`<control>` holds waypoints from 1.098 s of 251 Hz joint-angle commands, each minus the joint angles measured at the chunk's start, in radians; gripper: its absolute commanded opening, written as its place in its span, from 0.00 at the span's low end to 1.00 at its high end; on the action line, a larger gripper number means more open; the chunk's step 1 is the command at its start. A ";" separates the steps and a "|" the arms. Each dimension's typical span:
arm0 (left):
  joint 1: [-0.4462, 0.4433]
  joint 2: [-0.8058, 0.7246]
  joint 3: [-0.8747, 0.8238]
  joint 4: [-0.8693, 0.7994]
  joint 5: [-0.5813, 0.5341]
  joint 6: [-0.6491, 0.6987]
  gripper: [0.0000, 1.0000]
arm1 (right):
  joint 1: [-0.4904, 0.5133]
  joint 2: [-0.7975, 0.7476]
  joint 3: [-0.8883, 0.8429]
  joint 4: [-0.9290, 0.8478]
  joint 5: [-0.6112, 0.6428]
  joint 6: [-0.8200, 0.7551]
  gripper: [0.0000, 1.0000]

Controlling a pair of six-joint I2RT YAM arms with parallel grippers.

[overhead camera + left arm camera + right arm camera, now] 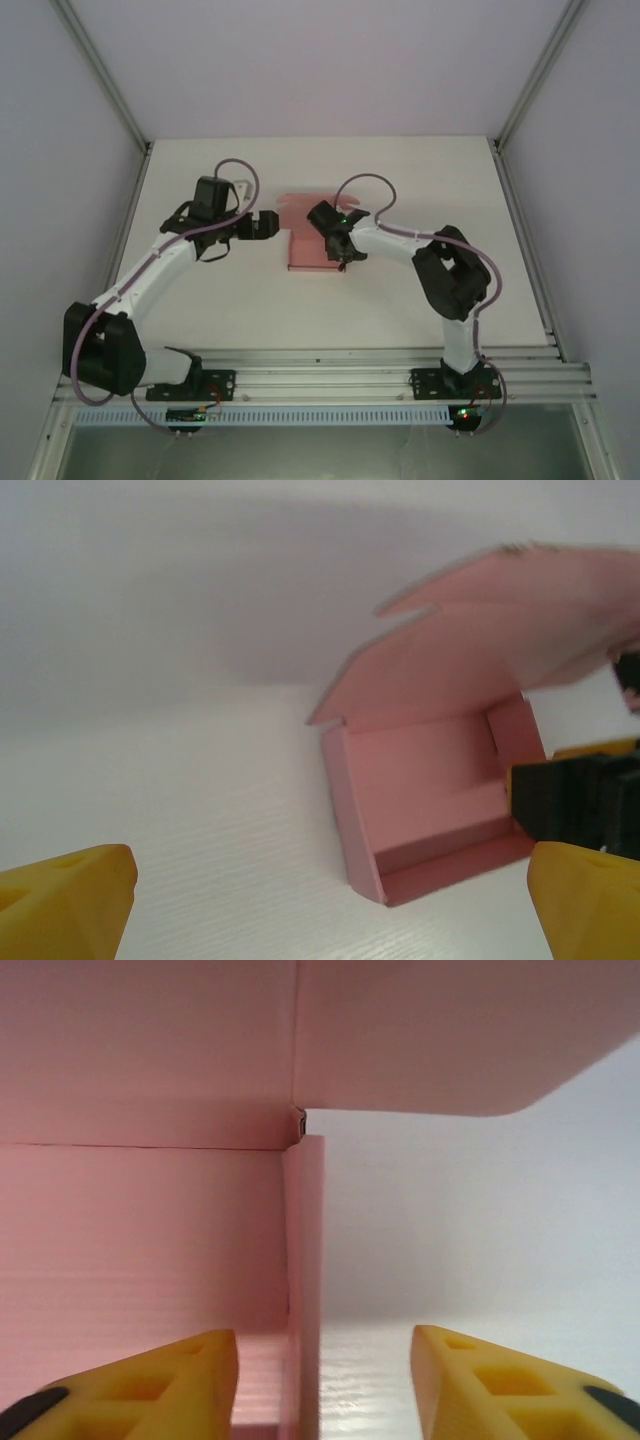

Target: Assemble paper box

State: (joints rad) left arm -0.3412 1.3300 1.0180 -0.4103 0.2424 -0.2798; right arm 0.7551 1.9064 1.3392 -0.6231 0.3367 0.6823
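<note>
The light pink paper box [308, 248] lies mid-table as a shallow tray with its walls up and its lid flap [300, 205] open at the back. My left gripper [270, 226] hovers just left of the box, open and holding nothing. In the left wrist view the box [430, 780] sits ahead and right of the open left gripper [330, 900]. My right gripper [346, 256] is at the box's right side. In the right wrist view the open right gripper [325, 1380] straddles the box's upright right wall [305, 1260], one finger inside and one outside, apart from the card.
The white table [200, 300] is framed by aluminium rails at the sides and a rail bed along the near edge [330, 375]. The right arm's black wrist [580, 795] shows at the right of the left wrist view.
</note>
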 commanded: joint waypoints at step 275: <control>0.041 0.504 0.461 -0.238 0.354 0.597 0.26 | -0.434 -0.130 -0.005 0.246 -0.840 -0.730 0.36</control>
State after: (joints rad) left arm -0.2955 1.8202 1.4448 -0.6197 0.5770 0.3092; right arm 0.3168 1.7649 1.2907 -0.3065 -0.5468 -0.0177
